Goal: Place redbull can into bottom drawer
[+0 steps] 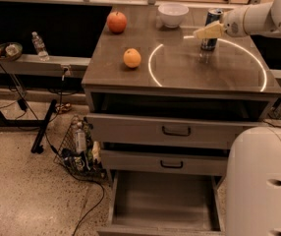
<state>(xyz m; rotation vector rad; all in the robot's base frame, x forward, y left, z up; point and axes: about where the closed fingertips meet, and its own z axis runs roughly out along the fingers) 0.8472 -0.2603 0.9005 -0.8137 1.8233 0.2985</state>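
Looking at the desk's [189, 68] 1 o'clock, we find the pincer [205, 32] against the upright redbull can [212, 17], likely for a grasp; spread or pinching, we cannot tell. The bottom drawer [165, 200], at 6 o'clock, stands open to receive it. We count one can, one bowl [173, 14], one red fruit [116, 21], one orange [132, 58], two shallower drawers [176, 131].

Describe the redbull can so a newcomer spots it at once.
On the grey cabinet's top, look to the far right part, just right of the white bowl. The redbull can stands upright there, the gripper across its middle. It is the only slim, tall blue-and-silver thing; the rest is a bowl and round fruit.
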